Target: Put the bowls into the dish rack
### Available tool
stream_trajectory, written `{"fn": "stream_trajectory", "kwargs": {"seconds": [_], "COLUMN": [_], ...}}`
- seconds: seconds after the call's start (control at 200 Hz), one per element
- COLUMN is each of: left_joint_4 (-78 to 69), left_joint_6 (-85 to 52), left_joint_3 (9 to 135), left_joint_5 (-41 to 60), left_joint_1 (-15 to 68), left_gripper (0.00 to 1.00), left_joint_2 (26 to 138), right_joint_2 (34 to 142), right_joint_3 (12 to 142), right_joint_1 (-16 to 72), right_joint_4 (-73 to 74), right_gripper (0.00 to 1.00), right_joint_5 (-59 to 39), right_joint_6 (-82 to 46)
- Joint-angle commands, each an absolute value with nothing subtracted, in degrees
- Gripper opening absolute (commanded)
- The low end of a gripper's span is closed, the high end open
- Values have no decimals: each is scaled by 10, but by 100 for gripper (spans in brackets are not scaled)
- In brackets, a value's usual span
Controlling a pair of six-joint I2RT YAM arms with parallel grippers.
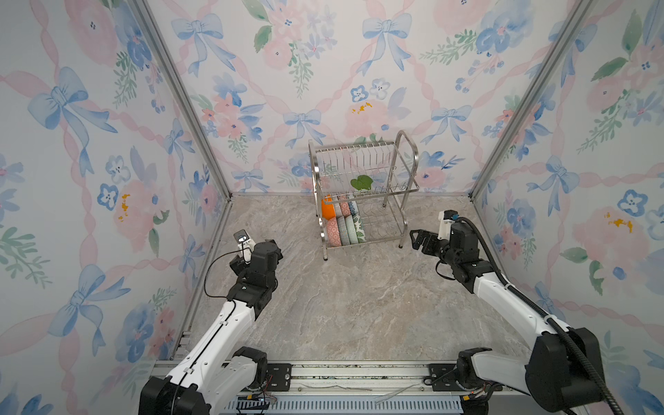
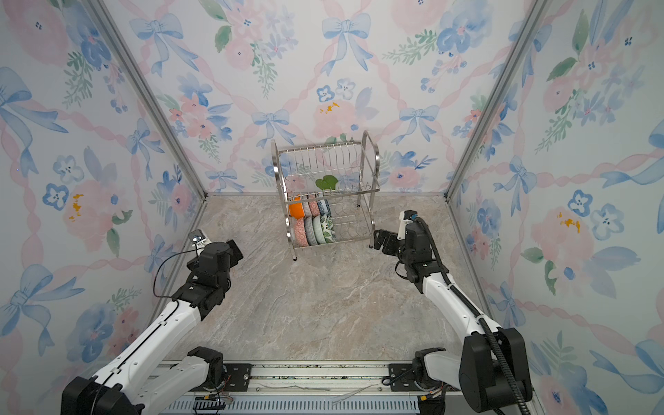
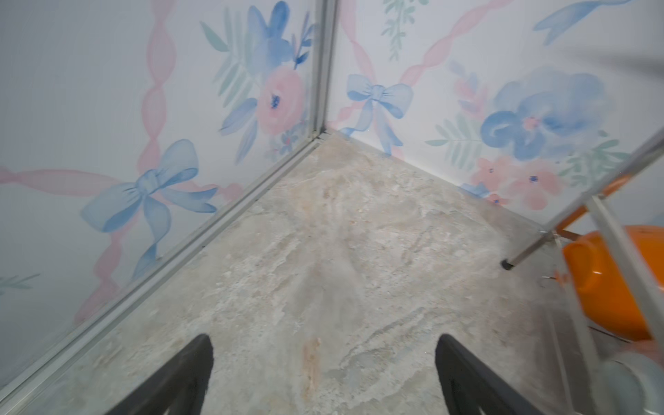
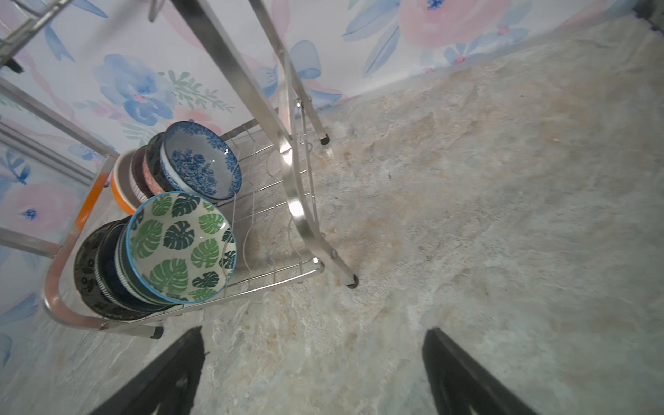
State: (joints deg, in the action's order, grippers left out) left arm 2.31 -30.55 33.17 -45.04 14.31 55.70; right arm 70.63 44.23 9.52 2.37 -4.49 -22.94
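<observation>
Just beside dish rack (image 1: 416, 161) right edge, right gripper (image 1: 413, 240) spread, empty

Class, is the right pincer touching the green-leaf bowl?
Apart: in a top view empty dish rack wires separate the right pincer from the green-leaf bowl.

Rack (image 1: 406, 158) on the table (image 1: 341, 305), far middle, just before the back wall; bowls (image 4: 179, 248) in its lower tier, on edge, packed at the rack's left end; two rows, one behind the other, each bowl leaning on the next; right gripper (image 1: 415, 240) over the table, just right of the rack's near right leg, not touching; left gripper (image 3: 323, 341) left of the rack and nearer, well apart from it.
</observation>
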Motion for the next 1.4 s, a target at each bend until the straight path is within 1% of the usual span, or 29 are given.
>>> {"fn": "stream_trajectory", "kwargs": {"seconds": [0.0,0.03,0.095,0.19,0.24,0.315,0.385,0.565,0.66,0.785,0.85,1.155,1.205,1.28,1.395], "left_joint_4": [-97,-122,-159,-170,-196,-255,-302,-348,-373,-455,-525,-532,-531,-532,-532], "left_joint_6": [-278,-278,-266,-255,-239,-223,-214,-189,-171,-139,-131,-75,-64,-34,-20], "left_joint_3": [283,268,258,271,270,257,248,254,245,215,187,207,212,220,224], "left_joint_5": [-600,-594,-543,-561,-547,-481,-430,-371,-371,-377,-351,-329,-316,-271,-266], "left_joint_1": [126,115,89,85,79,58,40,32,33,32,30,59,62,70,77], "left_gripper": [98,98,98,98,98,98,98,98,98,98,98,98,98,98,98], "left_joint_2": [585,601,645,718,748,777,804,831,831,829,839,865,871,884,888], "right_joint_2": [683,678,666,651,644,635,631,631,643,660,665,681,684,688,699], "right_joint_3": [425,420,410,395,381,349,313,254,247,228,215,183,177,168,161], "right_joint_1": [85,85,84,82,82,81,80,77,77,78,78,85,88,89,89], "right_joint_4": [0,0,-2,0,14,55,111,205,220,251,276,345,358,378,411], "right_gripper": [96,96,96,96,96,97,96,97,96,97,97,97,96,97,97], "right_joint_5": [26,51,112,217,259,318,349,362,367,368,367,367,367,367,364], "right_joint_6": [-250,-250,-248,-246,-235,-224,-201,-170,-148,-134,-126,-88,-75,-70,-57]}}
